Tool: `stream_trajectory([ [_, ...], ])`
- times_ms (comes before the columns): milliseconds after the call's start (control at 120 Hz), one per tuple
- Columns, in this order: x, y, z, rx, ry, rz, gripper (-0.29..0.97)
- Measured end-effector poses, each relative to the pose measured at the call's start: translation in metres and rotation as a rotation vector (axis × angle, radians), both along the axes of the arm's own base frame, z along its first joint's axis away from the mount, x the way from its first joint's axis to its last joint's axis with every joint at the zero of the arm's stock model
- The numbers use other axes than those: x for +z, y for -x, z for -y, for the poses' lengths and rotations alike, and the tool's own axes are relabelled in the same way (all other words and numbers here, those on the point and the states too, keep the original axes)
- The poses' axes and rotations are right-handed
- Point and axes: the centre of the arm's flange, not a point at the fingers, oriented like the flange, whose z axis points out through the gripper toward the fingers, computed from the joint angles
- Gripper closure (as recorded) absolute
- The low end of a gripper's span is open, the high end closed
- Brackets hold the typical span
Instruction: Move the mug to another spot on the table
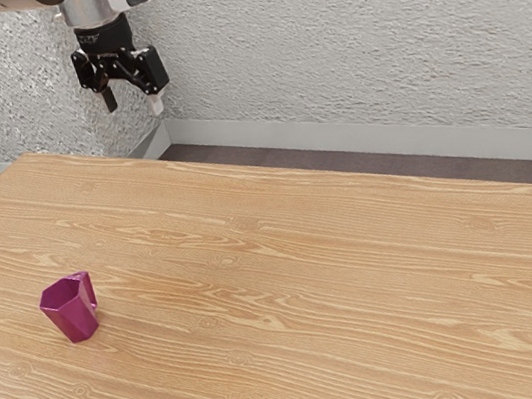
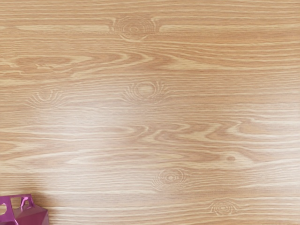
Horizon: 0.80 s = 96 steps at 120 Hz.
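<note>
one purple mug (image 1: 70, 307) sits on the table (image 1: 359, 276); the tool (image 1: 132, 101) hangs well apart, seemingly wide, empty.

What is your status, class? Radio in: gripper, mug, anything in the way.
Gripper open, empty, high above table. Mug standing on table, exterior view's left, untouched. Only bare wood between them.

We look down on a light wooden desk (image 2: 150, 117). Its grain runs across the frame in long wavy bands, with several round knots scattered through it. In one corner of the frame a glossy magenta mug (image 2: 21, 211) rests on the desk, cut off by the frame's edges. We make out its faceted sides and what may be its handle.
</note>
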Motion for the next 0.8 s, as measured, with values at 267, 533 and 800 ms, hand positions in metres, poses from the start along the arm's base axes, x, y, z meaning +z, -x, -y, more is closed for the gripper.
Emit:
stream_trajectory([
  [267, -0.004, -0.002, 0.003, -0.021, 0.000, -0.008, 0.00],
  [533, -0.039, -0.019, -0.034, 0.021, -0.026, -0.047, 0.00],
  [800, -0.113, 0.005, -0.110, 0.051, -0.015, -0.219, 0.00],
])
